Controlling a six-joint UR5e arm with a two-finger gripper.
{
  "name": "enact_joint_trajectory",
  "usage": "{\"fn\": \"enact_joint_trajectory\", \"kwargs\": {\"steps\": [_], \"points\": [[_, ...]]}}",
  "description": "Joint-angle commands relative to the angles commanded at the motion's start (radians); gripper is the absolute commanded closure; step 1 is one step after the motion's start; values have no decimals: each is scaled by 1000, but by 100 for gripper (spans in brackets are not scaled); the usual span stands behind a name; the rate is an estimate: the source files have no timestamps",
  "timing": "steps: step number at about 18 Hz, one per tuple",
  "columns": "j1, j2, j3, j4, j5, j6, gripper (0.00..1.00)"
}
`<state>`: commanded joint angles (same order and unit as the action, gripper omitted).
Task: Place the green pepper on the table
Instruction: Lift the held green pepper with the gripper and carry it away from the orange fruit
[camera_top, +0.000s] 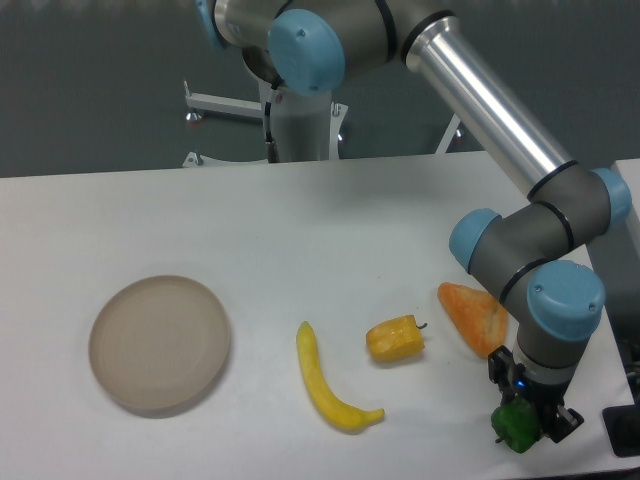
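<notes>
White and broad, the table (300, 220) fills most of the view beneath a dark grey-green backdrop, with a pale metal stand behind its far edge. Over it reaches the arm (490, 110), silver tube and blue-capped grey joints, bending down at the right side. On the left lies a round beige plate (160, 343), well apart from everything else. Near the middle front rests a long yellow banana, curved, and just right of it a yellow chunk (394, 339) with a short dark stem. An orange wedge-shaped piece (472, 315) lies beside the arm's wrist (partly hidden by it). At the front right corner the gripper (526, 415) points downward, its black fingers closed around the green pepper (514, 427); whether the pepper touches the tabletop cannot be told.
</notes>
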<state>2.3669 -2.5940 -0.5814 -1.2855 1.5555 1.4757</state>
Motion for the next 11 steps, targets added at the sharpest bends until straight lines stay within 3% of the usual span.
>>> {"fn": "enact_joint_trajectory", "kwargs": {"steps": [7,11], "points": [[-9,20,-15,-8,-5,-17,60],[-26,73,-81,-9,-5,-58,60]]}}
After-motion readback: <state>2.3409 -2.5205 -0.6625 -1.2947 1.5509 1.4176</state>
